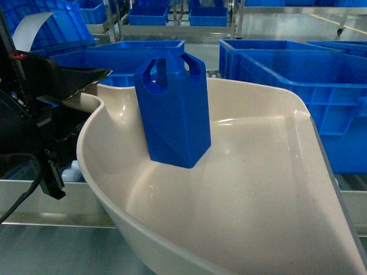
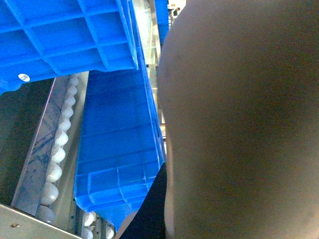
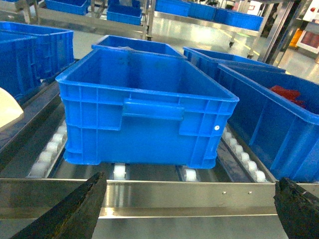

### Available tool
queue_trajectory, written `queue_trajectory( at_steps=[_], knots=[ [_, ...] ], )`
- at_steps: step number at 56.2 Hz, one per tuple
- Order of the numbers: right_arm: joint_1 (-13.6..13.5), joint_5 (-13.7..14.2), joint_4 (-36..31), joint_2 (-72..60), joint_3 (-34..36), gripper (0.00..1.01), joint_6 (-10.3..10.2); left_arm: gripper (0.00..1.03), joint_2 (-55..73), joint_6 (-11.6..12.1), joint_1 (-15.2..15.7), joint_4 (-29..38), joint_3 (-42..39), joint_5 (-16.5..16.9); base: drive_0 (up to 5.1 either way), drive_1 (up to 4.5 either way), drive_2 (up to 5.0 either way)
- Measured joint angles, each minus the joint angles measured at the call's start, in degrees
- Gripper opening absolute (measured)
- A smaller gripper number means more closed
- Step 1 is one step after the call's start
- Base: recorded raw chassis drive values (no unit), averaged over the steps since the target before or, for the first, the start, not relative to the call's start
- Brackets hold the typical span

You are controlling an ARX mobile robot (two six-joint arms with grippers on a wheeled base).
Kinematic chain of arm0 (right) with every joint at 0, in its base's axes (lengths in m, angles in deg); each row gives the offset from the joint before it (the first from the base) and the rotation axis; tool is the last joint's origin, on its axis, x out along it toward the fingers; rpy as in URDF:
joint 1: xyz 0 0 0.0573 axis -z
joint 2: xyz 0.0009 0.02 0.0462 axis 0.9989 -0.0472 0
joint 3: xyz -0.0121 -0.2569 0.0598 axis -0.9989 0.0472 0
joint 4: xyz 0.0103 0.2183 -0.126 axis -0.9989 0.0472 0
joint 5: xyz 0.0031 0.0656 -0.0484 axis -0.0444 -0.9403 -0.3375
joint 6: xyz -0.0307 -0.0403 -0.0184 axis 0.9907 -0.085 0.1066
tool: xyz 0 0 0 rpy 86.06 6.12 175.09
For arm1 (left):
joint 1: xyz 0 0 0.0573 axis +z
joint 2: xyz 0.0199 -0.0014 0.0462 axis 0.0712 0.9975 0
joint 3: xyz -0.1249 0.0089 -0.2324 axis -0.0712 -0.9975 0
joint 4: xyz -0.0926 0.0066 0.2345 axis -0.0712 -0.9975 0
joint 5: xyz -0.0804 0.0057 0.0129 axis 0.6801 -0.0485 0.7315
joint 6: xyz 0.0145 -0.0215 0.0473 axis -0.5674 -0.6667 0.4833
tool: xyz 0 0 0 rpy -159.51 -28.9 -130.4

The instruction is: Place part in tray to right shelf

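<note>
The blue part (image 1: 175, 114) stands upright inside the beige tray (image 1: 258, 189), near its back wall. The tray fills the head view and hangs in front of the right shelf's steel rail (image 1: 34, 195). My left gripper (image 1: 80, 91) is shut on the tray's handle end at the left. In the left wrist view the tray's underside (image 2: 239, 124) blocks most of the picture, with one black finger (image 2: 152, 209) against it. My right gripper (image 3: 189, 209) is open and holds nothing, just in front of the shelf's rail (image 3: 174, 191). A corner of the tray (image 3: 7, 107) shows at the left edge.
Large blue crates (image 1: 321, 97) sit on the shelf's white rollers (image 3: 119, 172), one crate (image 3: 144, 99) straight ahead of the right gripper. A further crate on the right holds red items (image 3: 286, 94). More racks with crates stand behind.
</note>
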Motion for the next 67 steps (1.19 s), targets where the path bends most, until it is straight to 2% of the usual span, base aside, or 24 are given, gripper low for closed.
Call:
queue_trajectory(
  at_steps=[38, 67],
  knots=[
    [0.00, -0.02, 0.00, 0.00, 0.00, 0.98, 0.00, 0.14, 0.00, 0.00, 0.00, -0.02, 0.00, 0.00, 0.0, 4.35, -4.3],
    [0.00, 0.00, 0.00, 0.00, 0.00, 0.98, 0.00, 0.14, 0.00, 0.00, 0.00, -0.02, 0.00, 0.00, 0.0, 0.00, 0.0]
  ],
)
